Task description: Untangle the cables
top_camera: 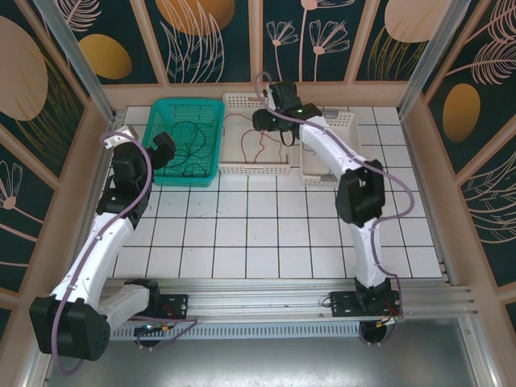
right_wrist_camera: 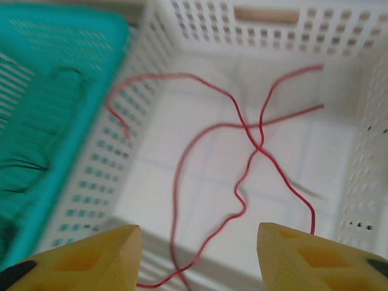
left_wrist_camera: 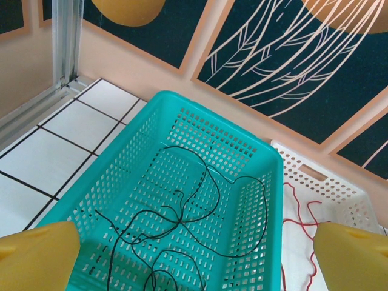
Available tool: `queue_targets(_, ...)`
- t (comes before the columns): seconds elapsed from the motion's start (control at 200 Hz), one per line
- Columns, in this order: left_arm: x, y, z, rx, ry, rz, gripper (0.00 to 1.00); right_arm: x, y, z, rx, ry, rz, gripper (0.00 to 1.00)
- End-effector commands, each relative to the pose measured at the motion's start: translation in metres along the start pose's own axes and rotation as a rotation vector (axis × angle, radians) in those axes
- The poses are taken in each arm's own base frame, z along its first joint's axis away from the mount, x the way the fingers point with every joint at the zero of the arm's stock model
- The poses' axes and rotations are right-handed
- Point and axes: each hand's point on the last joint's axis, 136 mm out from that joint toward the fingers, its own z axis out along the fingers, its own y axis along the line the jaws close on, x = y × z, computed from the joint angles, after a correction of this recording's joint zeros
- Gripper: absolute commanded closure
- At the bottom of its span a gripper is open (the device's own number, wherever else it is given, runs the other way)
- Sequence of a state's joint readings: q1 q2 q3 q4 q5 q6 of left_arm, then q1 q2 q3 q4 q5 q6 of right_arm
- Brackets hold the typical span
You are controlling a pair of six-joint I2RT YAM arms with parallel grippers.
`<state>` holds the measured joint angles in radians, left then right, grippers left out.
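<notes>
A: Where do we have the cables, taking the teal basket (left_wrist_camera: 130, 145) as our marker?

B: We see the black cables (left_wrist_camera: 182, 212) inside it, thin strands looping over one another on its floor. The red cable (right_wrist_camera: 259, 148) lies in the white basket (right_wrist_camera: 291, 36) that touches the teal basket's right side. It crosses itself several times near the middle, with 1 end against the wall facing the teal basket.

A: So we judge the sorting goes by colour, 1 colour to each basket?

B: That's our reading. With red kept out of the teal basket, the 2 sets can't snag each other.

A: And our claws?

B: The left gripper (left_wrist_camera: 194, 233) hangs above the teal basket's left side, fingers spread wide with nothing between them. We'd say it waits there because the black loops beneath look tangled and call for a pick. The right gripper (right_wrist_camera: 197, 233) sits over the basket right of the teal one, its 2 fingers apart. A stretch of red passes low through the gap, but neither finger pinches it, so we call it released.

A: Why so low?

B: Our guess is that a limp wire let go high would drape over the wall toward the teal basket.

A: The risk?

B: A strand this fine may cling to a finger as we lift away.
</notes>
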<state>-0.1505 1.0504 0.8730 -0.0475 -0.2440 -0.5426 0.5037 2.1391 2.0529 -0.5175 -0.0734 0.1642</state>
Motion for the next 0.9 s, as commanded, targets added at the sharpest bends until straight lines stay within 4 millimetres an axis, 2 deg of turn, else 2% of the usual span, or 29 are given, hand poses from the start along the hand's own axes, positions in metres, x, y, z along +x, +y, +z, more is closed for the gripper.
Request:
queue_targets(0.0,-0.001,-0.001,0.005,0.006,-0.012,0.02,0.02,-0.038,0.021,-0.059,-0.065,-0.166,-0.025,0.01)
queue_targets(0.08,0.002,0.002,0.008,-0.006,-0.011,0.026,0.01,-0.042,0.024,-0.091,-0.083,-0.236,-0.06,0.01)
queue_targets(0.16,0.005,0.006,0.01,-0.021,-0.01,0.032,0.01,-0.038,0.024,-0.115,-0.078,-0.266,-0.096,0.01)
queue_targets(0.32,0.015,0.015,0.017,-0.057,-0.004,0.045,0.01,-0.021,-0.01,-0.164,0.085,-0.348,-0.105,0.01)
queue_targets(0.445,0.025,0.024,0.022,-0.087,0.006,0.06,0.02,0.003,-0.04,-0.209,0.196,-0.475,-0.147,0.01)
queue_targets(0.52,0.028,0.03,0.024,-0.111,0.003,0.071,0.02,0.027,-0.061,-0.233,0.261,-0.543,-0.219,0.01)
queue_targets(0.575,0.034,0.033,0.025,-0.112,0.005,0.082,0.01,0.047,-0.088,-0.246,0.36,-0.6,-0.22,0.01)
queue_targets(0.63,0.041,0.036,0.027,-0.109,0.006,0.08,0.01,0.067,-0.118,-0.259,0.459,-0.648,-0.172,0.01)
queue_targets(0.69,0.049,0.043,0.03,-0.122,0.004,0.083,0.01,0.091,-0.14,-0.264,0.465,-0.663,-0.128,0.01)
queue_targets(0.715,0.052,0.045,0.031,-0.13,0.002,0.088,0.02,0.094,-0.147,-0.272,0.464,-0.697,-0.094,0.01)
queue_targets(0.78,0.059,0.051,0.035,-0.146,0.003,0.119,0.01,0.118,-0.17,-0.273,0.479,-0.741,-0.02,0.01)
queue_targets(0.896,0.075,0.059,0.043,-0.162,0.03,0.163,0.01,0.153,-0.201,-0.27,0.497,-0.821,0.076,0.01)
